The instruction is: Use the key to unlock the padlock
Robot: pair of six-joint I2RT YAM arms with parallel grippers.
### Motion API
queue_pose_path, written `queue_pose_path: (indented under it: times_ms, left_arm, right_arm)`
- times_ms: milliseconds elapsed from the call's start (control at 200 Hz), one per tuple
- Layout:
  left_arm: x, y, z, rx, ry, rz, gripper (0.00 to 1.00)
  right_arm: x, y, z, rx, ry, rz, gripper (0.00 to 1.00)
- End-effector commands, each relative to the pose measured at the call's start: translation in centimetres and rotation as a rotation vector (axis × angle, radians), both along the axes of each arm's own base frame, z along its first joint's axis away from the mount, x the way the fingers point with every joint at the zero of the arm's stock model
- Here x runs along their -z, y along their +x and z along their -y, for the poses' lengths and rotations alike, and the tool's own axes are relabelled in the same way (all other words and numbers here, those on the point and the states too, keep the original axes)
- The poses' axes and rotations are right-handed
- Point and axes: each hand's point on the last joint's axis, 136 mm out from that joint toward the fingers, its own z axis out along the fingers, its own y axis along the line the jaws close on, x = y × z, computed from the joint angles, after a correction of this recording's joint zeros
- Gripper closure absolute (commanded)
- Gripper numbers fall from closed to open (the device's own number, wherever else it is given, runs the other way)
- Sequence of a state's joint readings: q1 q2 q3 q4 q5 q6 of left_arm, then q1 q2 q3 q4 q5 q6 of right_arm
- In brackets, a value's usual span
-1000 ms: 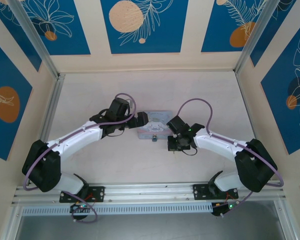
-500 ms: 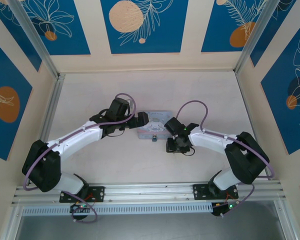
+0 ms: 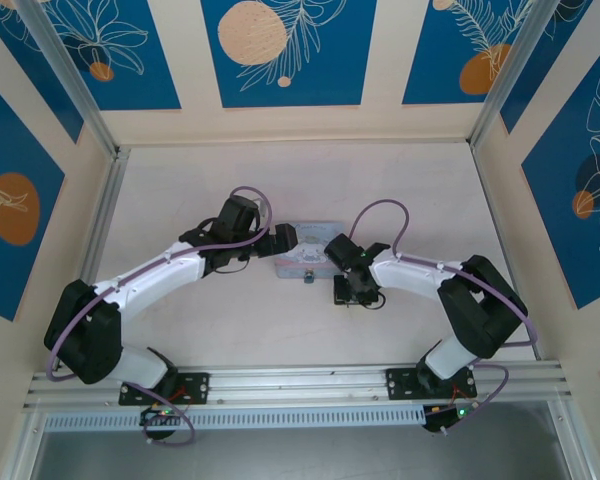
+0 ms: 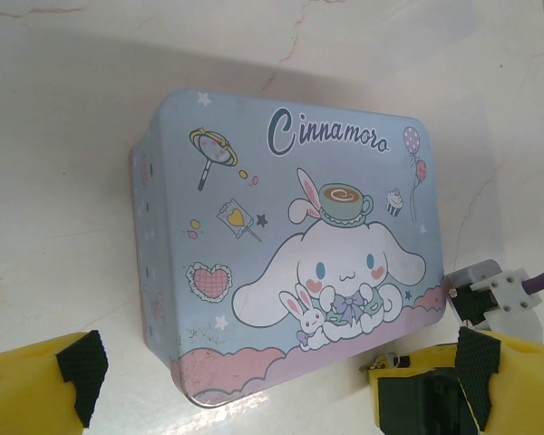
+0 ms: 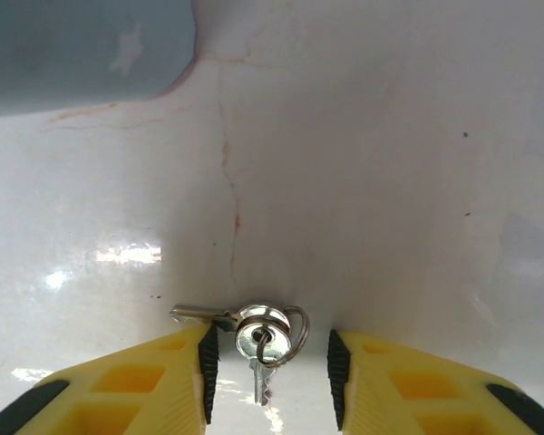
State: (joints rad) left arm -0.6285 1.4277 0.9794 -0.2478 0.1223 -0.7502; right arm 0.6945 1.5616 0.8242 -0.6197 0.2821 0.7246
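Note:
The padlock (image 3: 307, 277) is a tiny dark dot at the middle of the front edge of the pale blue cartoon tin (image 3: 310, 250). In the left wrist view a dark block with yellow edges, a finger of my right gripper, sits by the tin's (image 4: 281, 254) pink front edge. My left gripper (image 4: 279, 367) is open at the tin's left end (image 3: 283, 240), holding nothing. The key (image 5: 261, 381) lies flat on the table with a second key on a metal ring (image 5: 270, 333). My right gripper (image 5: 270, 358) is open, with a finger on each side of the ring.
A corner of the tin (image 5: 82, 54) shows at the upper left of the right wrist view. A grey part of the right arm with a purple cable (image 4: 494, 299) is close to the tin's right end. Framed walls (image 3: 300, 140) enclose the pale table (image 3: 230, 320).
The right arm has folded inward, and its gripper has moved down a little, toward the table. The left arm and the tin have not moved.

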Motion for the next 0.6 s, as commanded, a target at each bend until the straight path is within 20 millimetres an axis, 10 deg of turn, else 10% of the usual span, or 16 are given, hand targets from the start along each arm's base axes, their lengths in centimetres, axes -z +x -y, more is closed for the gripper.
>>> queue_pose_path:
  times_ms: [0,595]
  left_arm:
    - [-0.8,0.2,0.1,-0.001,-0.026,0.009,0.00]
    - [-1.3,0.0,0.1,0.010,-0.022,0.015,0.00]
  right_arm:
    - [0.6,0.7,-0.4,0.011,-0.006,0.013,0.64]
    - [-0.5,-0.5,-0.4,-0.037,0.044,0.011,1.00]
